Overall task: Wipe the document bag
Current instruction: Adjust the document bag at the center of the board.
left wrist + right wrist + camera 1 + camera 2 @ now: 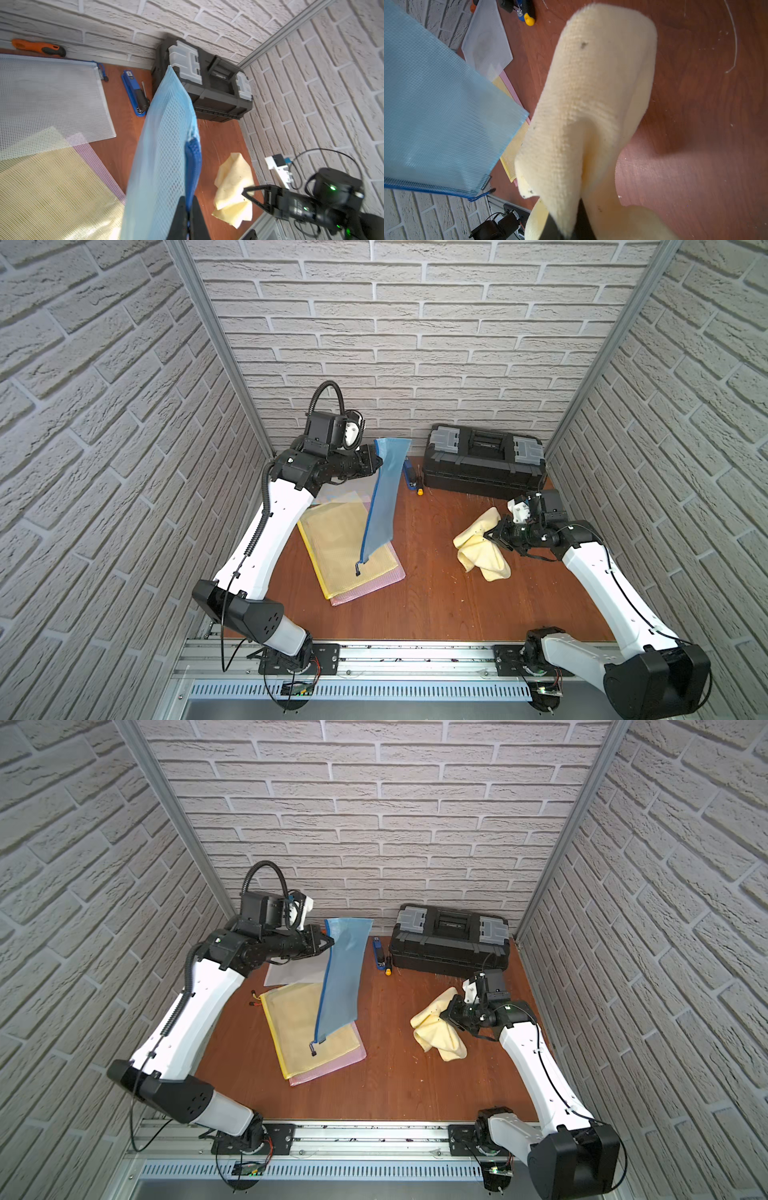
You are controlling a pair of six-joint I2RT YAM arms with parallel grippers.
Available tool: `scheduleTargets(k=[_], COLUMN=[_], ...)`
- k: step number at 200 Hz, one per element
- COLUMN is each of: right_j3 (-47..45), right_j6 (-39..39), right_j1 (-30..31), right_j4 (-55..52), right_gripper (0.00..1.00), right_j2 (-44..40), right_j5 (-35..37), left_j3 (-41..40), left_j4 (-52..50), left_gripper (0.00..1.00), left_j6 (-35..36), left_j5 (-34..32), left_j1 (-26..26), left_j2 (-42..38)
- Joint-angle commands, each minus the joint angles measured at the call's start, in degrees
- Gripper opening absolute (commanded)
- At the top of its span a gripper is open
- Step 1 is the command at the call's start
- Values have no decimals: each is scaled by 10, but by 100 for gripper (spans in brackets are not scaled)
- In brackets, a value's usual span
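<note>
– Rail along the near edge, with both arm bases bolted to it. What comes next?
– Brown table. Left of the middle, a yellow bag lies flat on a pink bag.
– And on the right?
– The right gripper, jaws pressed together on a pale yellow cloth that droops from it. I cannot tell whether the lower folds touch the table.
– Where is the blue document bag?
– Off the table, hanging aslant over the stack, well apart from the cloth. The left gripper pinches its zip edge near the upper, far end. The zip pull dangles over the yellow bag.
– Farther back?
– A clear bag lies flat under the left arm, and a blue stapler sits just right of the hanging bag. Beyond it a black toolbox stands against the far brick wall.
</note>
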Motion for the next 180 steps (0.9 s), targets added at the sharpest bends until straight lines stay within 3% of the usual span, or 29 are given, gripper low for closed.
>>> scheduleTargets(k=[1, 76, 103, 130, 159, 165, 174, 180], right_j3=[8, 81, 132, 176, 189, 191, 197, 202], right_j6=[-13, -43, -65, -78, -78, -77, -77, -78], right_j1=[-15, -79, -84, -88, -91, -91, -92, -92], right_j4=[-12, -95, -140, -177, -178, -177, -180, -181], right_gripper=[2, 2, 2, 2, 2, 2, 2, 2], right_j2=[-11, -62, -88, -89, -89, -90, -89, -89], right_j5=[2, 49, 123, 154, 170, 173, 176, 177], left_j3=[17, 24, -26, -64, -11, -3, 0, -7], left_j4=[-37, 75, 205, 353, 365, 358, 343, 343], left_gripper=[1, 0, 1, 5, 6, 11, 31, 35], left_j6=[5, -74, -135, -210, -227, -220, -215, -214], left_j5=[11, -6, 42, 96, 127, 126, 117, 112], left_j1=[-45, -246, -269, -276, -291, -295, -298, -298], left_j2=[25, 233, 246, 265, 328, 336, 341, 341])
